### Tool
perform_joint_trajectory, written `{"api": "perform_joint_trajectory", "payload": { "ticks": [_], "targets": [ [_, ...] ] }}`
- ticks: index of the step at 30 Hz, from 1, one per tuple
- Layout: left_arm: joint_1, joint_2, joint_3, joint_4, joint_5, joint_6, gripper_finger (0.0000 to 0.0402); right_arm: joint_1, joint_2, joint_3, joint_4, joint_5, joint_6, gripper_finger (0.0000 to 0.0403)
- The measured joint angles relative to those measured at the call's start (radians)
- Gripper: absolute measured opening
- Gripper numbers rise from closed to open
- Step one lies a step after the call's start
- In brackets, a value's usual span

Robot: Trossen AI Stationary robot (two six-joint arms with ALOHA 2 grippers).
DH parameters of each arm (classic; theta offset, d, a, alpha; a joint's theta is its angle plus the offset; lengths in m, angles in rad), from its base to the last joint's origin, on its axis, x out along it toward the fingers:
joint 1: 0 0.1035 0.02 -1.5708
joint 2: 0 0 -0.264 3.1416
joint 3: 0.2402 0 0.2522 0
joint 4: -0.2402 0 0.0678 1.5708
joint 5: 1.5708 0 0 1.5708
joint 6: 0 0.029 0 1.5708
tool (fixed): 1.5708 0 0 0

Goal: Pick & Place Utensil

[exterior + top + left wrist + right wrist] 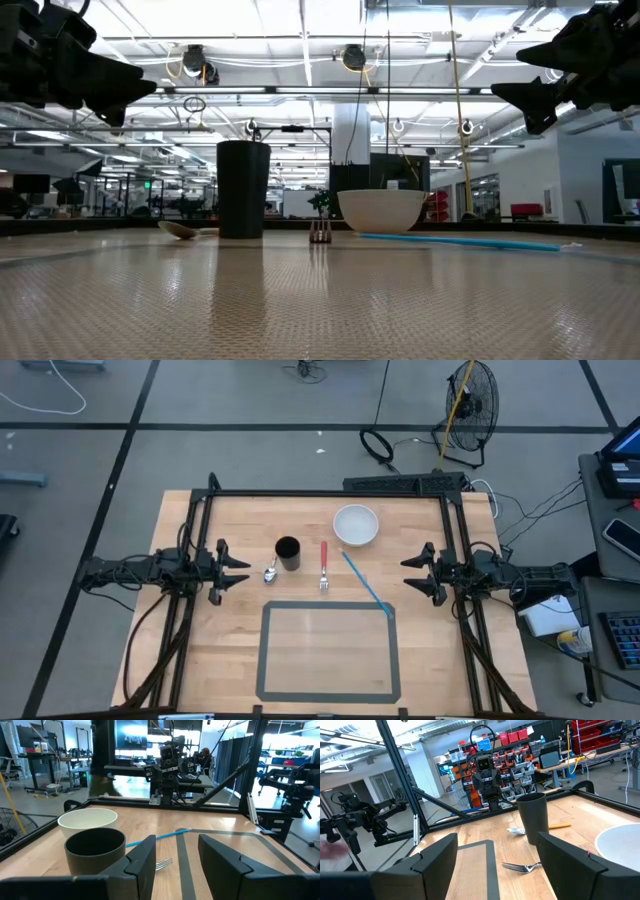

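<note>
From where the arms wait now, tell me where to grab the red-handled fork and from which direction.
Take the fork by its red handle, mid-length, coming straight down from above. It lies flat on the table, tines toward the taped rectangle, so the fingers should close across the narrow handle. The cup stands to its left, with some room between, so the right end effector, open, probably has the freer approach.

My table point(200, 650) is pale wood with a grey tape rectangle point(329, 650) marked on it. I see a black cup point(288, 553), a white bowl point(356, 524), a silver spoon point(271, 572), a fork point(323, 566) with a red handle and silver tines, and a light blue straw point(366, 584). My 2 arms are dark.
</note>
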Motion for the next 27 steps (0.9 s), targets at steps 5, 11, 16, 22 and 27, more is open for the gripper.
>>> {"api": "perform_joint_trajectory", "payload": {
  "ticks": [5,11,16,22,27],
  "targets": [
    [0.000,0.000,0.000,0.007,-0.016,-0.016,0.0152,0.000,0.000,0.000,0.066,0.000,0.103,0.0265],
    [0.000,0.000,-0.001,0.140,-0.045,-0.148,0.0152,0.000,0.000,0.000,0.166,0.000,0.316,0.0265],
    [0.000,0.000,-0.001,0.272,-0.046,-0.299,0.0152,0.000,0.000,0.000,0.260,0.001,0.413,0.0265],
    [0.000,0.000,-0.001,0.381,-0.043,-0.349,0.0152,0.000,0.000,0.000,0.314,0.033,0.526,0.0265],
    [0.000,0.000,-0.001,0.461,-0.037,-0.579,0.0152,0.000,0.000,0.000,0.318,0.094,0.589,0.0265]
  ]
}}
